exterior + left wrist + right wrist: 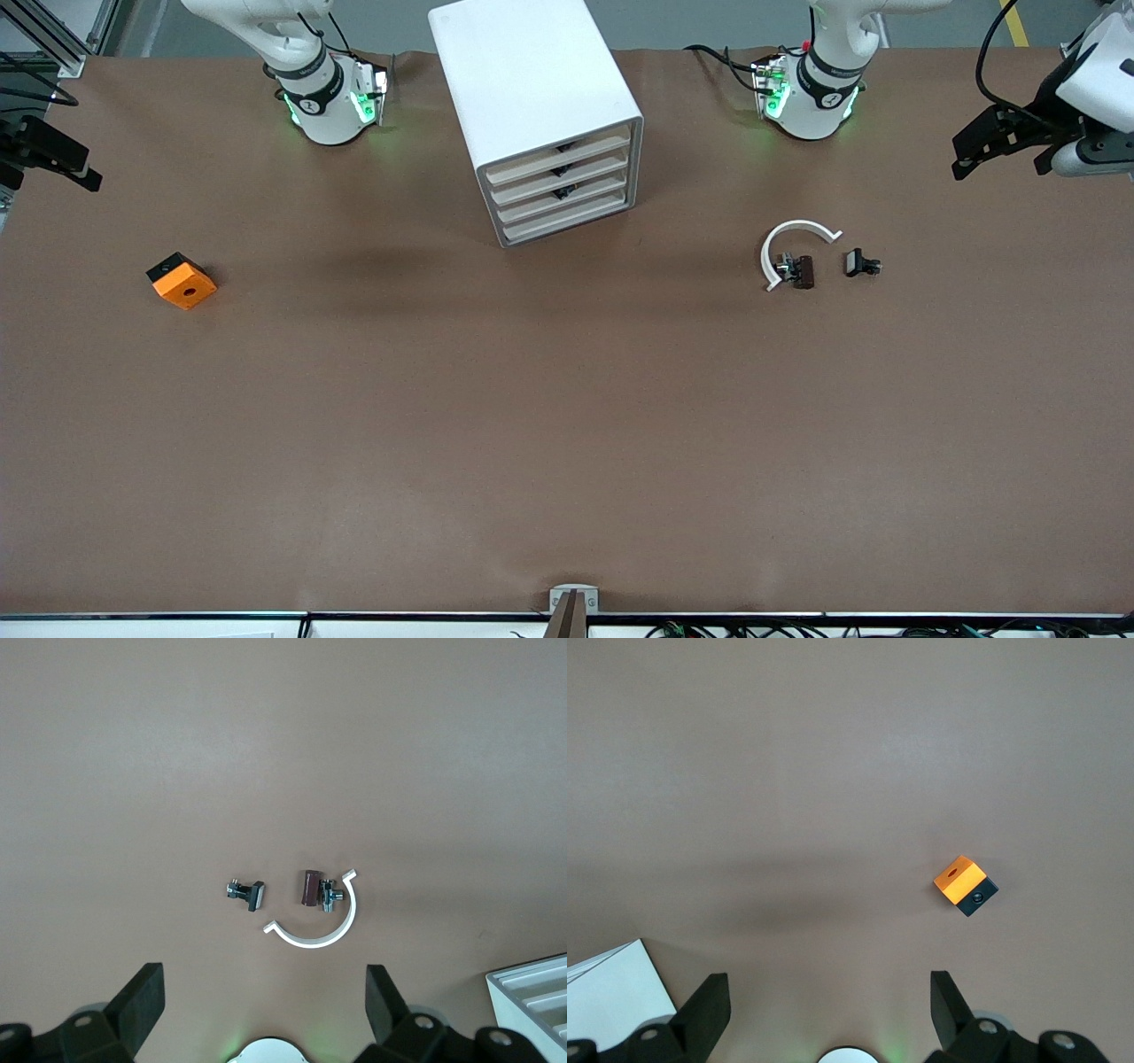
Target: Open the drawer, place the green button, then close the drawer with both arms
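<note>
**A:** Left gripper (263,979) first: fingers (142,1001) spread wide, nothing in them, and it's hanging over the left arm's end of the table (532,399). Down ahead of it you've got a white arc (323,926) curled round a brown part (308,888), with a black part (252,895) just beside.

**B:** Your right gripper (828,979) is wide apart too, empty, over its own end, with the orange block (960,879) ahead of it. The cabinet (532,80) sits between the two, and the drawer (567,223) at the bottom is shut.
</note>
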Controlling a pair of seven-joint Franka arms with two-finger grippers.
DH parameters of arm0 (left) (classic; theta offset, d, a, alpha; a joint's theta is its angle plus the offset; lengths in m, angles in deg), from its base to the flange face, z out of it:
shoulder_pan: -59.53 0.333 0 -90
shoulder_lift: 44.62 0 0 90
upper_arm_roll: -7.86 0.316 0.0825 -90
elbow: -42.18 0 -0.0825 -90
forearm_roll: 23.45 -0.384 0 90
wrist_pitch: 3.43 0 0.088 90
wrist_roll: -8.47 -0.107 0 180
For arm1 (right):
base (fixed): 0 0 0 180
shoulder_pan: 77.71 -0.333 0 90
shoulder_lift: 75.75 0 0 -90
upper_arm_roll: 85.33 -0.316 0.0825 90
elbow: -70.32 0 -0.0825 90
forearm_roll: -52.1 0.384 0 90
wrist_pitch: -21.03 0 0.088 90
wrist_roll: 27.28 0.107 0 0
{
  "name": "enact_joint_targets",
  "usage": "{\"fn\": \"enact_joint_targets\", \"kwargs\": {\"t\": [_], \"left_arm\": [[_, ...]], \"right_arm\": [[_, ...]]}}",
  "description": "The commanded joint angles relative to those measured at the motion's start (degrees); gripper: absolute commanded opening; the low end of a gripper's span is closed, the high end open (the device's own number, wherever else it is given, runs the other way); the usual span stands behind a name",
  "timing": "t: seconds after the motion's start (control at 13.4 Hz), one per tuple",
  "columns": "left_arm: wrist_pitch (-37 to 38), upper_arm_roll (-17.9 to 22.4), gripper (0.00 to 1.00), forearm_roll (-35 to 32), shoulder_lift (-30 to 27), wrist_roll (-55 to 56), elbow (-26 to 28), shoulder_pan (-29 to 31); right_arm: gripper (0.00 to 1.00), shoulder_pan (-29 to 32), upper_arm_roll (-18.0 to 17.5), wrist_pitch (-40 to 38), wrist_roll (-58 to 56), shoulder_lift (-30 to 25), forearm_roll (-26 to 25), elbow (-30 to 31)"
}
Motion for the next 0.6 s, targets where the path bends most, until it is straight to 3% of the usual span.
{"fn": "enact_joint_targets", "kwargs": {"t": [0.0,0.52], "left_arm": [[0.13,0.16,1.00,-0.13,1.33,-0.56,-2.09,0.06],[0.21,0.16,1.00,-0.14,1.33,0.06,-2.79,0.24]], "right_arm": [[1.00,-0.49,0.55,0.78,-0.50,-2.04,0.25,2.59],[1.00,-0.49,0.64,0.87,-0.50,-2.04,0.25,2.69]]}}
